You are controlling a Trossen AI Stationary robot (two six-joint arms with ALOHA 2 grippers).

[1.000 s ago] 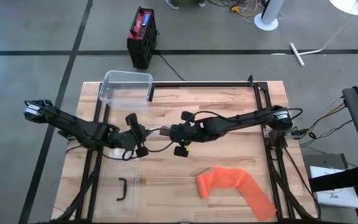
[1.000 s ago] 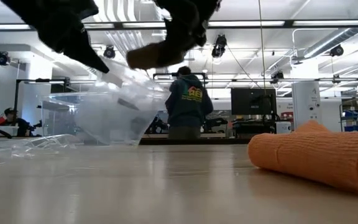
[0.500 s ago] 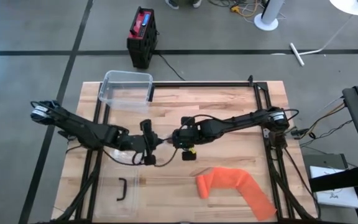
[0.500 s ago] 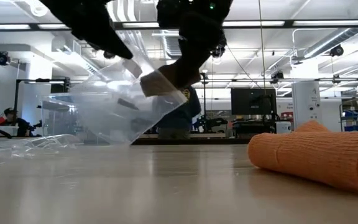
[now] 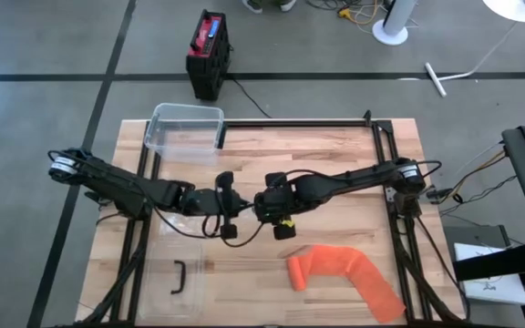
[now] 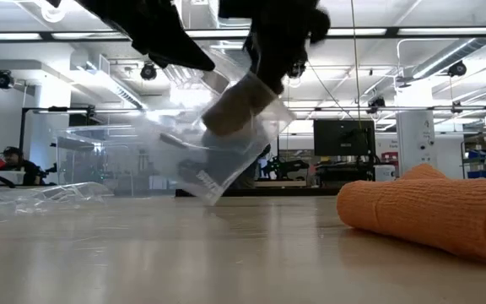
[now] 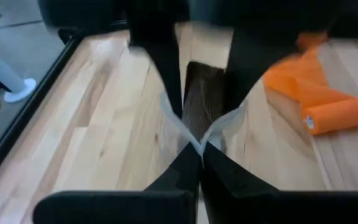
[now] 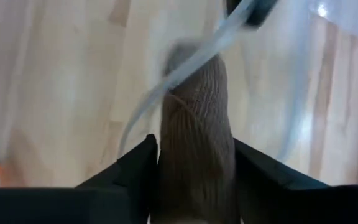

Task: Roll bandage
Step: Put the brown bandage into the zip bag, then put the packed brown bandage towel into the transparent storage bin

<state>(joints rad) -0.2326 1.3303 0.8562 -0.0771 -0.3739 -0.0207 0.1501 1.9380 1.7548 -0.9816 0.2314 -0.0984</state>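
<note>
Tan bandage roll between right fingers — in clear bag.

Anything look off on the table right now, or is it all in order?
One thing: the orange bandage lies half unrolled and crooked near the table's front right, apart from both arms. Mid-table, the left gripper pinches the clear bag while the right gripper pushes the tan roll in.

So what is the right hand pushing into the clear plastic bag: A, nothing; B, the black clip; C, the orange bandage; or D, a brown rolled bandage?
D: the right hand has a brown rolled bandage between its fingers, entering the clear plastic bag that the left hand pinches by its edge.
</note>
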